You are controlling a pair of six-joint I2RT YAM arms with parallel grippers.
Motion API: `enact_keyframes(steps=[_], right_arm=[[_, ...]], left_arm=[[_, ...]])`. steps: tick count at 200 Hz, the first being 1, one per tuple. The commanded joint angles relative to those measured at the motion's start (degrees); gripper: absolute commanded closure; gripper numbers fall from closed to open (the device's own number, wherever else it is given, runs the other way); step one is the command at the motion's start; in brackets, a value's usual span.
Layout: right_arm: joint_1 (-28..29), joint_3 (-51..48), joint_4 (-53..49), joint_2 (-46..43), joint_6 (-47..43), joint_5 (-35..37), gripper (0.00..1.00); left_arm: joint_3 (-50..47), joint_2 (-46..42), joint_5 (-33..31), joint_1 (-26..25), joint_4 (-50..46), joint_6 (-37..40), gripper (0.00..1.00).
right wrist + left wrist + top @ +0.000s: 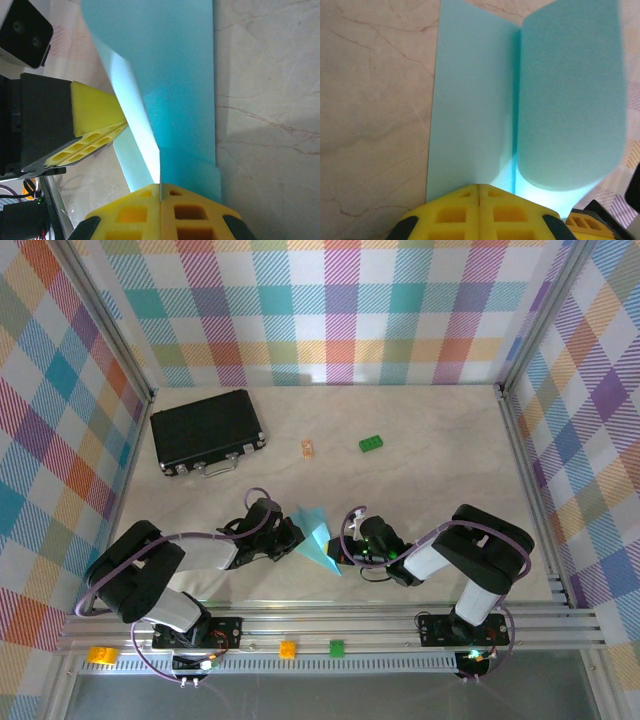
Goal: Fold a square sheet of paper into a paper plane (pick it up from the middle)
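Paper plane (pixel 318 540): light blue, creased, one flap curled.

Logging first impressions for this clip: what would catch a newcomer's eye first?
A folded light blue paper at the near centre of the table is pinched by the right jaws, with the left jaws shut against it. Behind it, a black case lies at the far left, against loud plaid walls.
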Motion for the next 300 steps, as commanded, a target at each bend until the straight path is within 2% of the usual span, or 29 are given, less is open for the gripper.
enact_keyframes(steps=[1,34,59,105,129,175,193,236,300], right_arm=[[0.0,0.8,-2.0,1.3,0.1,-1.3,1.00],[0.0,0.6,-3.5,1.4,0.7,-0.6,1.00],[0.0,0.5,-3.6,1.5,1.0,-0.5,1.00],[0.0,-0.2,-2.8,1.7,1.6,0.0,1.00],[0.0,-0.3,-2.3,2.0,1.7,0.0,1.00],[0.0,0.2,-3.0,2.1,1.6,-0.7,1.00],[0.0,0.4,-3.7,2.0,1.4,-0.8,1.00],[0.0,0.6,-4.7,1.8,1.4,-0.9,1.00],[-0.3,2.2,-9.9,1.1,1.8,-2.0,1.00]], left_arm=[[-0.1,-3.6,-1.2,-0.5,-2.0,0.4,0.90],[1.7,-7.7,-2.3,-0.4,-5.1,2.8,0.86],[2.8,-7.9,0.3,-0.5,-2.6,5.3,0.89],[4.5,1.2,10.8,-0.4,11.1,4.4,0.97],[4.0,6.3,11.8,-0.4,16.6,1.6,0.99],[0.7,11.5,9.1,-0.3,26.1,-4.0,1.00],[0.5,11.0,8.2,-0.3,24.7,-3.9,1.00],[2.5,8.4,6.4,-0.2,14.6,-0.8,1.00],[4.1,9.9,7.4,-0.2,15.8,-0.8,1.00]])
